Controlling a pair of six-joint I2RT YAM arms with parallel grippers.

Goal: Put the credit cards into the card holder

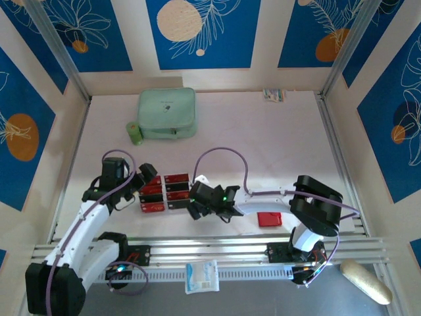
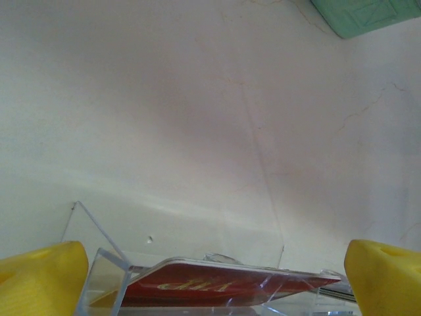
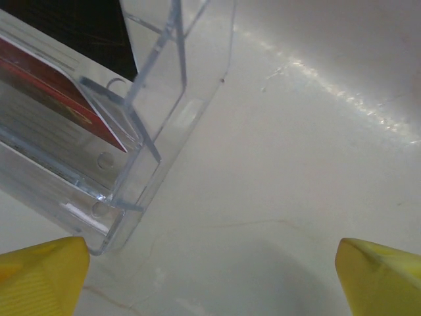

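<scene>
Left claw (image 2: 214, 276) wide over pale, perhaps veined table (image 1: 263, 145), blue-patterned walls (image 1: 197, 33) around

I have the left arm (image 1: 82, 220) rising from its base at the lower left and bent at the elbow. The left gripper (image 1: 146, 176) angles inward toward the middle with its jaws spread wide, and its yellow pads (image 2: 39, 280) sit at the two bottom corners of the left wrist view. The right arm (image 1: 270, 201) folds at a high elbow on the right and stretches leftward, low and nearly level. This puts the right gripper (image 1: 195, 199) near the left one but apart from it, jaws equally wide, with its yellow fingertips (image 3: 43, 276) at both lower corners of the right wrist view.
</scene>
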